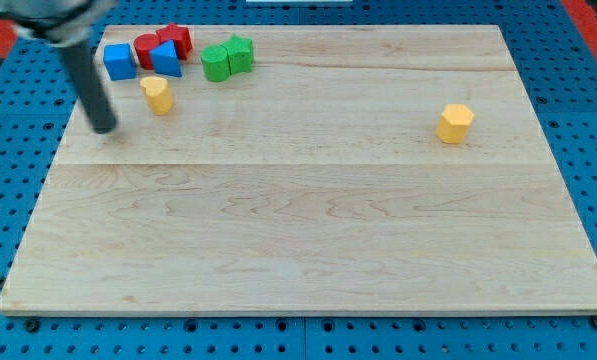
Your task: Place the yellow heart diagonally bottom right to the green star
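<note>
The yellow heart point(158, 94) lies near the board's top left. The green star point(240, 52) is up and to the right of it, touching a second green block point(215, 63) on its left. My tip point(105, 128) rests on the board to the left of the yellow heart and slightly below it, about a block's width away and not touching it. The rod slants up toward the view's top left corner.
A blue cube point(119, 61), a blue triangular block point(165, 58) and two red blocks point(146, 47) point(176, 38) cluster above the heart. A yellow hexagonal block point(456, 122) sits alone at the right. The wooden board point(308, 240) lies on a blue pegboard.
</note>
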You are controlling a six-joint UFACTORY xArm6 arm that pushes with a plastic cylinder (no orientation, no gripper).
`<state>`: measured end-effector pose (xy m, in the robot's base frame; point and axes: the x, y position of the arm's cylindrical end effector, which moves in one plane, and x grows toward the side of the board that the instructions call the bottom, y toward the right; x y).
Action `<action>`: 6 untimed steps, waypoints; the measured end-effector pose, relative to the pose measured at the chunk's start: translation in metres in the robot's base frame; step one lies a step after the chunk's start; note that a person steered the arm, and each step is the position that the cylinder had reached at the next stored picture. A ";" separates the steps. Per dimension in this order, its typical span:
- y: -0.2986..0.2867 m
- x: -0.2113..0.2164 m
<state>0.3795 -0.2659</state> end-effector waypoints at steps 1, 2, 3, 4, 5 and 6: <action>0.031 -0.048; 0.133 -0.038; 0.236 -0.029; 0.204 -0.044; 0.153 -0.054; 0.195 -0.082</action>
